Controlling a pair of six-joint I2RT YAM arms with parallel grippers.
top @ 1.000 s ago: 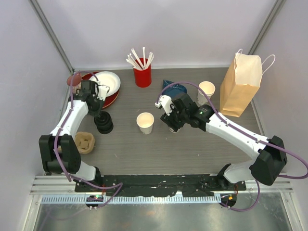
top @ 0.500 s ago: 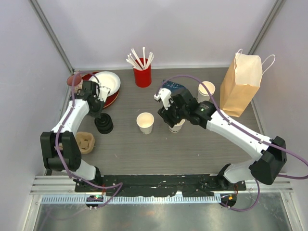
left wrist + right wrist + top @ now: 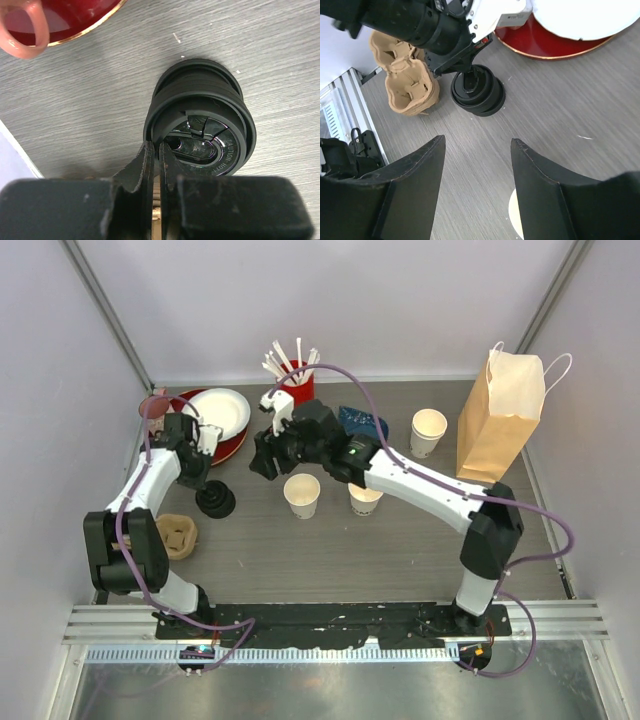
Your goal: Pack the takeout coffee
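while the top lid (image 3: pixel 220 150) is pinched by the left gripper (image 3: pixel 156 147) and the right gripper (image 3: pixel 477 142) is held spread, the cups (image 3: pixel 302 495) are seen unlidded and unpacked.

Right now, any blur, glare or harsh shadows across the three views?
Top external: even light, soft shadows, sharp. Left wrist: left claw blurred up close, glare spot on the stack of round black plastic lids. Right wrist: right claw soft-focus, grey wood-grain table crisp.
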